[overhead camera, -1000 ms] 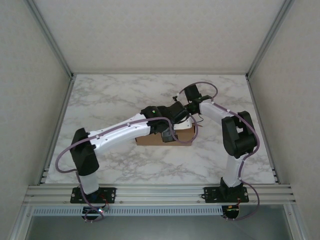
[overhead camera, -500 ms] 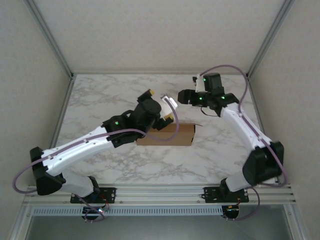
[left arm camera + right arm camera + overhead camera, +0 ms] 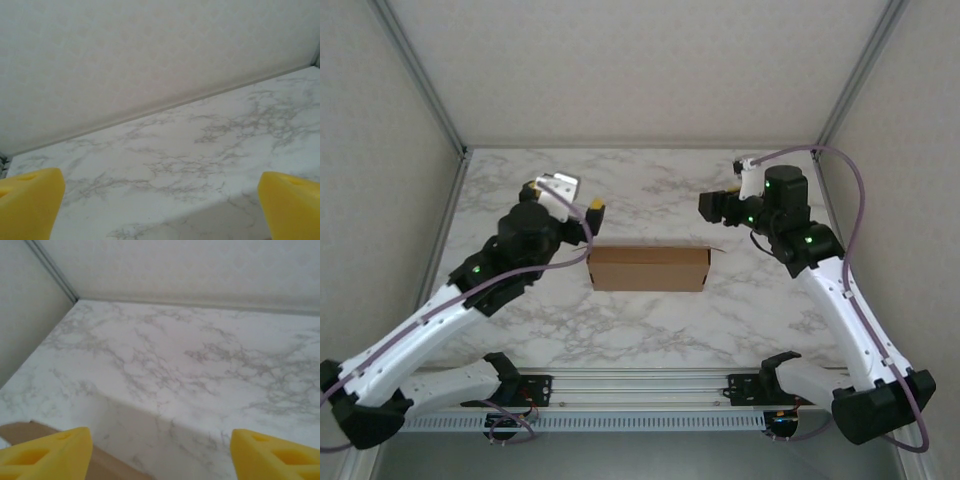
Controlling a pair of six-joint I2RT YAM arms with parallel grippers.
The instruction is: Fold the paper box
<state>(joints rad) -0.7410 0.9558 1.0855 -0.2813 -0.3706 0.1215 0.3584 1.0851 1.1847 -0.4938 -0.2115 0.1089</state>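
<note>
Both arms have drawn back; the left claw [image 3: 576,196] and right claw [image 3: 160,452] gape empty, with the paper box [image 3: 650,268] standing open between them. Folding looks unfinished.

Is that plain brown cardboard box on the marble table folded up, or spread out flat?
Mostly folded up: the plain brown cardboard box sits as one compact rectangle, with the lid's flaps still sticking out at the back corners.
</note>
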